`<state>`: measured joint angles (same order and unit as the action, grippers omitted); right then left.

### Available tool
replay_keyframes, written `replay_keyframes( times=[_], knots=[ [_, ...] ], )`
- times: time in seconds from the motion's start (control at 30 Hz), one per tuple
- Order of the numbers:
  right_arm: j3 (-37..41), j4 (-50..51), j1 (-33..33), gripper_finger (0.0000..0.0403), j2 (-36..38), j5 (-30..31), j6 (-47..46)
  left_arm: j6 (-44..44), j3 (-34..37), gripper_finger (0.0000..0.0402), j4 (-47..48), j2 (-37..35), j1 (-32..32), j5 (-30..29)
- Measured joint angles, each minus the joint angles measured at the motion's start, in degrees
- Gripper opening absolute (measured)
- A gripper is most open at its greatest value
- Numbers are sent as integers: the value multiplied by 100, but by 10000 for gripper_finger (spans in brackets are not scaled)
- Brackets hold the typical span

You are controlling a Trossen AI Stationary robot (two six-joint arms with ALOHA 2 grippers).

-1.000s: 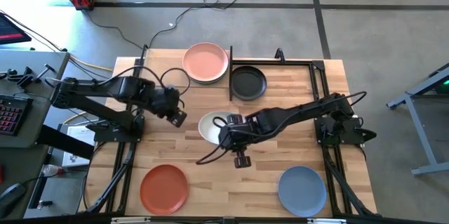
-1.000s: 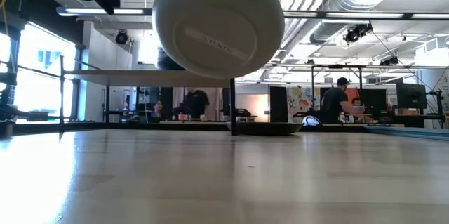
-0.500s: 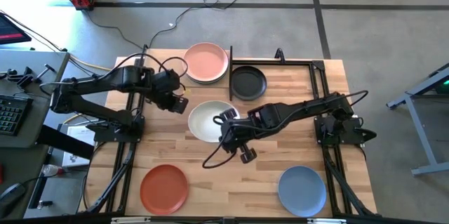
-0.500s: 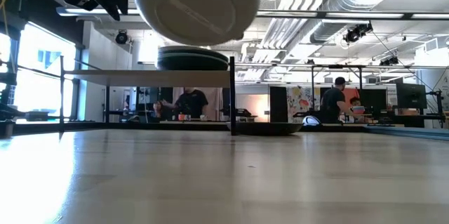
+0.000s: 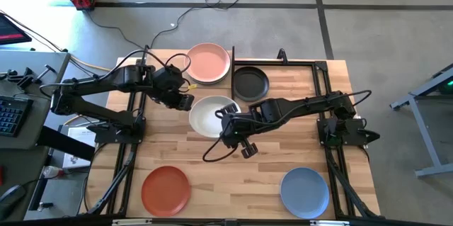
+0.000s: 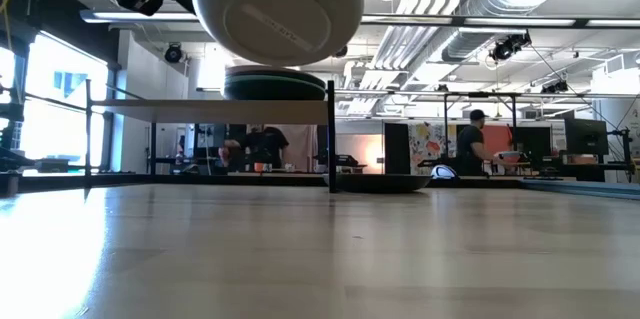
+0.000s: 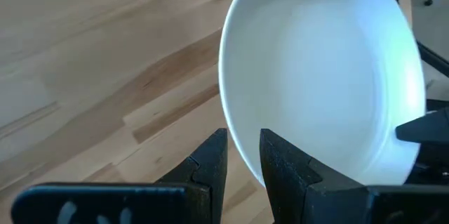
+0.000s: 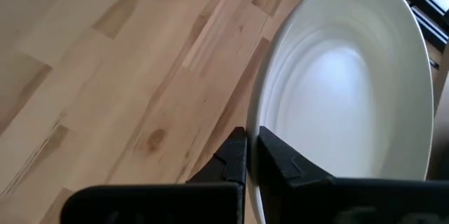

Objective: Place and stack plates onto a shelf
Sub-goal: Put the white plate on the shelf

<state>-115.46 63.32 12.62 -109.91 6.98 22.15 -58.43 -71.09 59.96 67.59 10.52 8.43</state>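
Observation:
An off-white plate (image 5: 209,116) hangs above the middle of the table, held by my right gripper (image 5: 228,120), which is shut on its rim. My left gripper (image 5: 188,103) is at the plate's left side, narrowly open, its two fingers on either side of the rim (image 7: 238,143). The low view shows the plate (image 6: 277,9) from below, high over the table. A pink plate (image 5: 208,63) tops a stack (image 6: 276,84) on the shelf (image 6: 200,109) at the far edge. A charcoal plate (image 5: 250,83) lies flat on the table to the right of the shelf. My right gripper pinches the off-white plate's rim (image 8: 262,122) between its two fingers, on the plate's right side. The fingers slant down from the table's right. The plate is lifted clear, tilted, its underside toward the near edge. My left gripper straddles the opposite rim; I cannot tell whether it touches.
A terracotta plate (image 5: 165,189) lies near the front left and a blue plate (image 5: 304,192) near the front right. Black frame bars (image 5: 315,66) run along the table's far right. A person (image 6: 470,144) stands in the room behind.
My right gripper has rolled and gone up and toward the far edge, carrying the off-white plate higher and nearer the shelf. My left gripper has swung toward the far edge and the plate, so that its fingers now stand around the rim.

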Motion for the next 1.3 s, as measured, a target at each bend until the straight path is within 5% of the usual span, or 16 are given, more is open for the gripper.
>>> replay_keyframes(
  times=[0.77, 1.3],
  knots=[
    [0, -180, 15, 0, 0, 461, -17, 398, 0, 73, -23, 498, -4, -15],
    [0, -188, 20, 0, 0, 455, -98, 503, -9, 6, -67, 503, 0, -372]
  ],
)
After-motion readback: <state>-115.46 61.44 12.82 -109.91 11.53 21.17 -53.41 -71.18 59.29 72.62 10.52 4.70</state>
